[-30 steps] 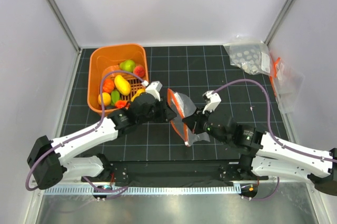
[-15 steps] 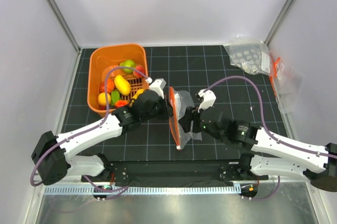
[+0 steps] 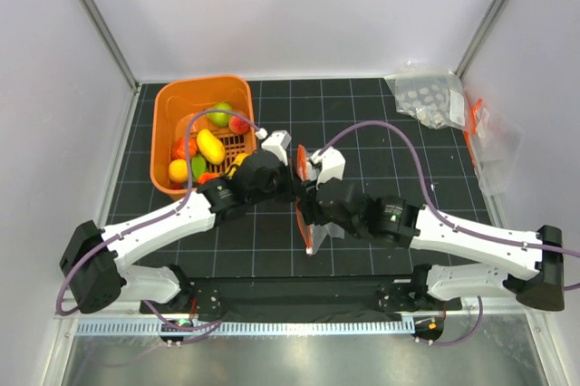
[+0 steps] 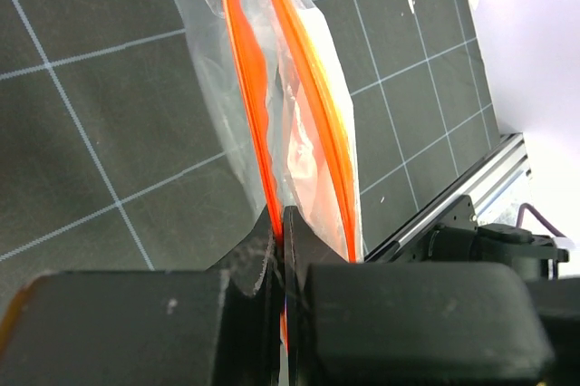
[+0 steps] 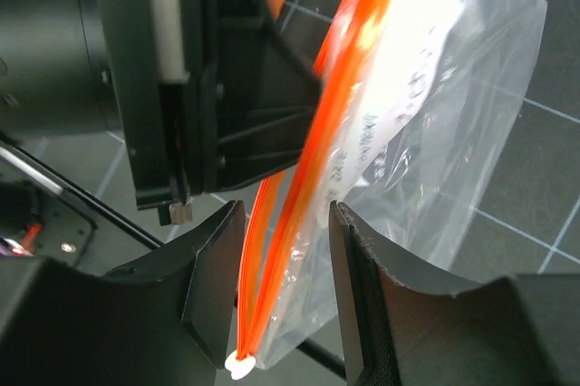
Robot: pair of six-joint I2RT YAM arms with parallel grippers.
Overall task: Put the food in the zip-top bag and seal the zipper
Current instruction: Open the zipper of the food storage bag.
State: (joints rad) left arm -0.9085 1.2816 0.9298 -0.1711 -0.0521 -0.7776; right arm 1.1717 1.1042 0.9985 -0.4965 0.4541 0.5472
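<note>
Orange-red zipper (image 5: 337, 69) runs on edge along the mouth of the zip-top bag (image 3: 308, 227), at mid-tabletop (image 3: 381, 114) between the two arms. The two lips stand slightly parted.

- Film: thin, clear and crinkly. I judge it very light, limp and slippery. The zip strip is the only stiff part, so it is the place to take hold, one lip per side.
- Left gripper (image 4: 279, 223): fingers clenched on one lip of the zipper.
- Right gripper (image 5: 281, 214): fingers released, standing either side of the strips with a gap.
- Label: white patch inside the bag, small print too blurred to read.
- Food (image 3: 210, 146): lies in the orange basket (image 3: 160, 132), left of the bag.
- Spare clear bags (image 3: 426, 96): far right corner.
</note>
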